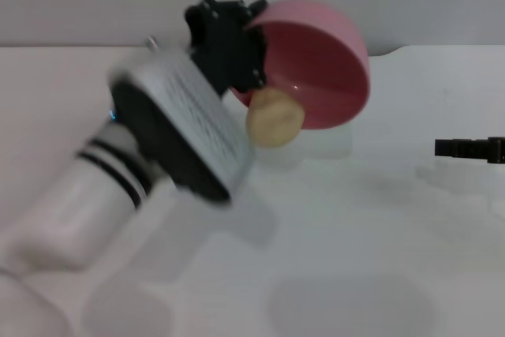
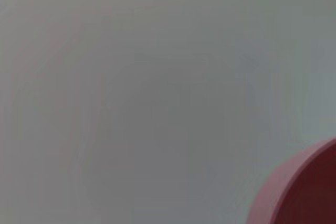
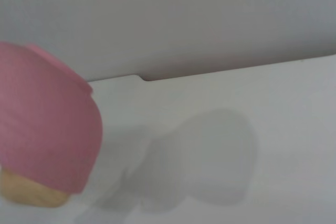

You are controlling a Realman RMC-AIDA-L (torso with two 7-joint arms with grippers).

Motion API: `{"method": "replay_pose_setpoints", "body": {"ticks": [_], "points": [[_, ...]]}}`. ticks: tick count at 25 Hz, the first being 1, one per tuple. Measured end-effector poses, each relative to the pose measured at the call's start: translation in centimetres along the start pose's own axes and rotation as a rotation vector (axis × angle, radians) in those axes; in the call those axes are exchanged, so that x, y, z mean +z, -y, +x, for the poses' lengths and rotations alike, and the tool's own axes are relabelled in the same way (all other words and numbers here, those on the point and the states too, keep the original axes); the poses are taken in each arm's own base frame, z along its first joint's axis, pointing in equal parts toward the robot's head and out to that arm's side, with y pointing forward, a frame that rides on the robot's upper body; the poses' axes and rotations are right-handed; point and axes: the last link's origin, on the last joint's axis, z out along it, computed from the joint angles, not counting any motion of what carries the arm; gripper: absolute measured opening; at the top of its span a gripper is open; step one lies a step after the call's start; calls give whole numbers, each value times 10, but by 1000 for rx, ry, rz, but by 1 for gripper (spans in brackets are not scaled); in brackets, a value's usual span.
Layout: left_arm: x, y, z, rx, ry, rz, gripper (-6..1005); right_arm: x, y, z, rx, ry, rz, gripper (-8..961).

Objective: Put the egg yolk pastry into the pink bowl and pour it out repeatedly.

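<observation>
My left gripper (image 1: 251, 51) grasps the tipped pink bowl (image 1: 319, 65) by its rim. The egg yolk pastry (image 1: 274, 116) is spilling out and could roll away across the table (image 1: 379, 219). My right gripper (image 1: 470, 148) waits well apart; I cannot tell its jaws.

The left arm reaches up and forward from the lower left, its wrist rolled over. Its end effector (image 1: 251, 57) is clamped on the rim of the bowl (image 1: 323, 61), holding it tipped on its side. The right end effector (image 1: 470, 148) sits low at the right edge, well apart.
</observation>
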Motion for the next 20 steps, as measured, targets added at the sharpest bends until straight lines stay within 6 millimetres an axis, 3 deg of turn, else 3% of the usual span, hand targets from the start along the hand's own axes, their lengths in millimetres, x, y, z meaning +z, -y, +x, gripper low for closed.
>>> {"method": "replay_pose_setpoints", "body": {"ticks": [6,13,14,18,20], "points": [[-16,-27,15,350,-193,193,-2,0,2,7,18,-30,5,509],[-10,-15,18,256,-189,271,-2,8,-3,4,-10,-62,-8,516],[-3,2,12,114,-117,296,-2,10,-5,3,-22,-71,-13,517],[10,39,-11,-134,44,288,-2,24,-17,-4,-95,-119,-35,521],[19,68,-38,-324,155,216,-1,32,-23,-8,-139,-137,-46,523]]}}
